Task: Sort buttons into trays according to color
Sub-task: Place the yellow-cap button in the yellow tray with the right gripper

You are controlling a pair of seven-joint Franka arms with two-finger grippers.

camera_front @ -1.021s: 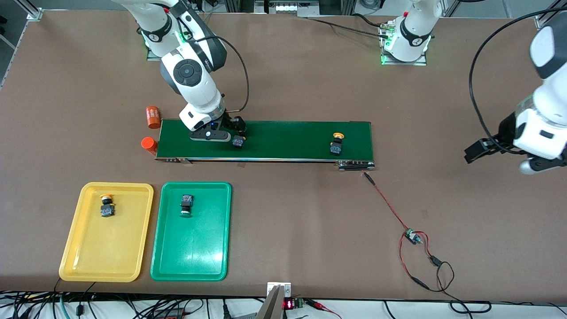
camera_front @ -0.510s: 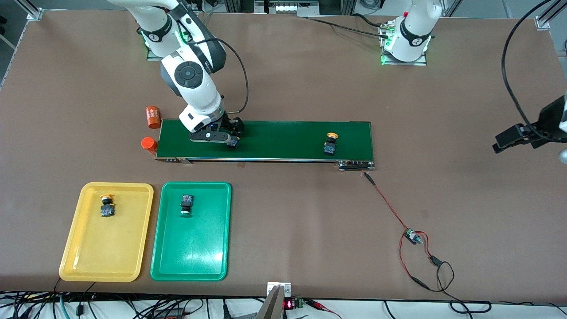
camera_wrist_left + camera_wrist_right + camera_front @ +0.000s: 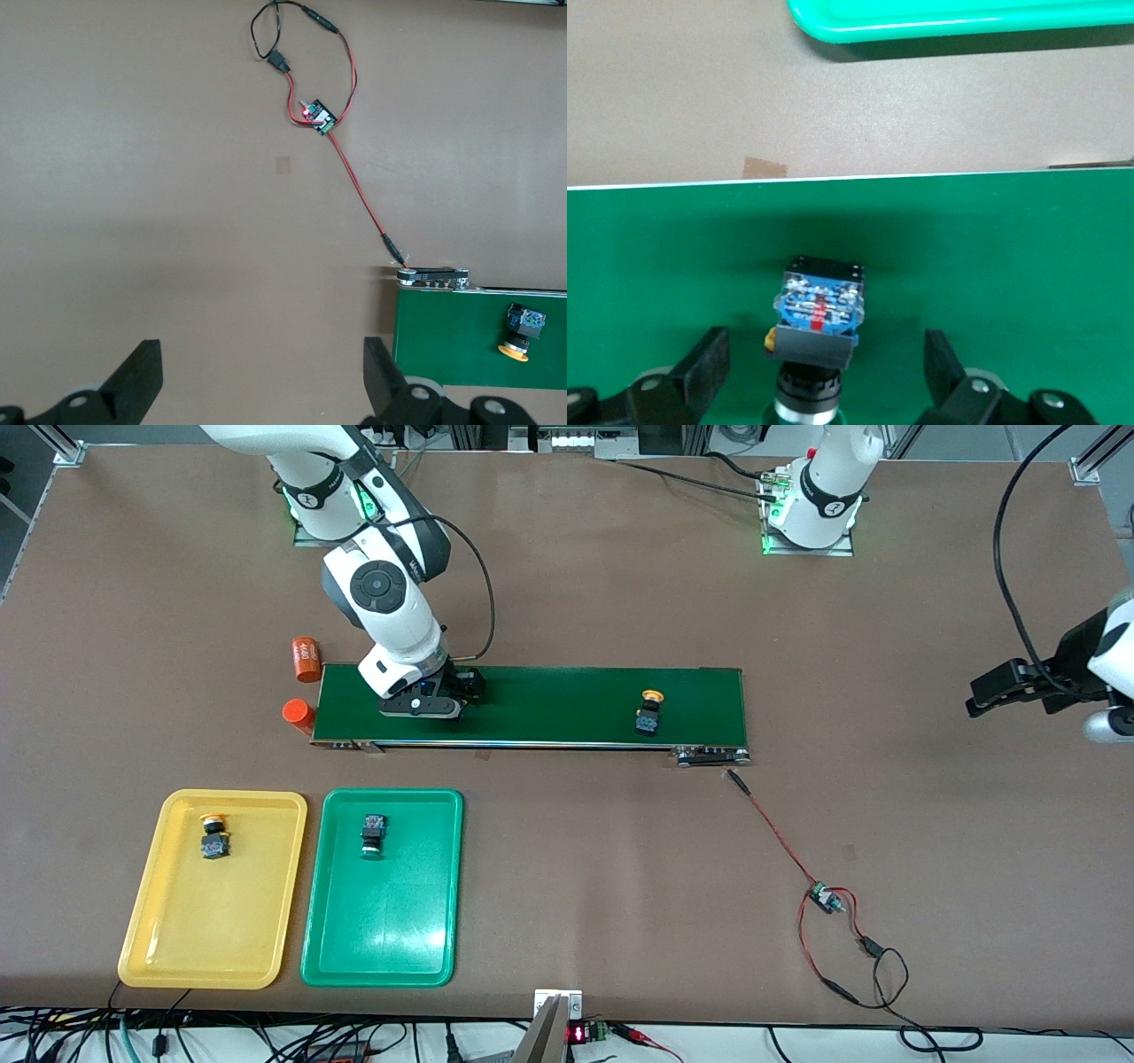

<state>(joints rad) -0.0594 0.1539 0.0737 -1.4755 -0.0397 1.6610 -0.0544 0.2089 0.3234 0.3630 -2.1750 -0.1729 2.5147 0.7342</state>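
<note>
My right gripper (image 3: 446,708) is low over the dark-green conveyor belt (image 3: 549,704), open. In the right wrist view a button (image 3: 818,320) with a black body and blue end lies between the fingers (image 3: 709,361) of the right gripper (image 3: 826,367), with a gap on each side; the gripper hides it from the front. A yellow-capped button (image 3: 649,715) rides the belt nearer the left arm's end, also the yellow-capped button (image 3: 523,331). The yellow tray (image 3: 177,957) holds a yellow button (image 3: 213,838). The green tray (image 3: 381,948) holds a green button (image 3: 372,837). My left gripper (image 3: 983,695) hangs open over bare table.
Two orange cylinders (image 3: 306,659) (image 3: 297,712) stand at the belt's end toward the right arm. A small circuit board (image 3: 824,899) with red and black wires trails from the belt's roller toward the front camera. The green tray's rim (image 3: 966,22) shows near the belt.
The belt has carried both its buttons toward the right arm's end. My right gripper followed its button and now covers it from the front. The left gripper shifted over bare table.
</note>
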